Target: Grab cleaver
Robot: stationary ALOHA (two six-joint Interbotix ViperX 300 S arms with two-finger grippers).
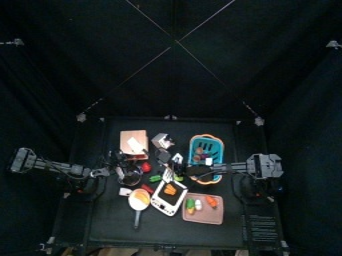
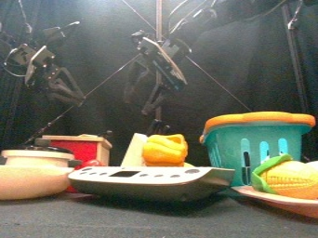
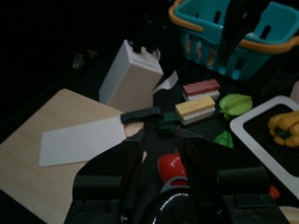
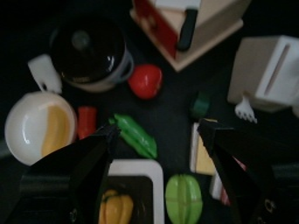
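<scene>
Lying on the cutting board (image 3: 47, 131), the cleaver (image 3: 87, 140) is seen just ahead of the left hand (image 3: 163, 166), whose jaws are parted and empty; the right hand (image 4: 156, 131) is spread wide, holding nothing.

Both arms hang raised over the table. Right gripper (image 4: 156, 140) spreads wide, empty; left gripper (image 3: 166, 147) seemingly parted, pointing toward three o'clock.

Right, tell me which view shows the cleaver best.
The left wrist view: the cleaver lies flat on the wooden cutting board, pale blade and dark handle both clear. The right wrist view catches only its dark handle and a strip of the blade on the board. In the top view its pale blade shows on the board; in the front view I cannot pick it out.
</scene>
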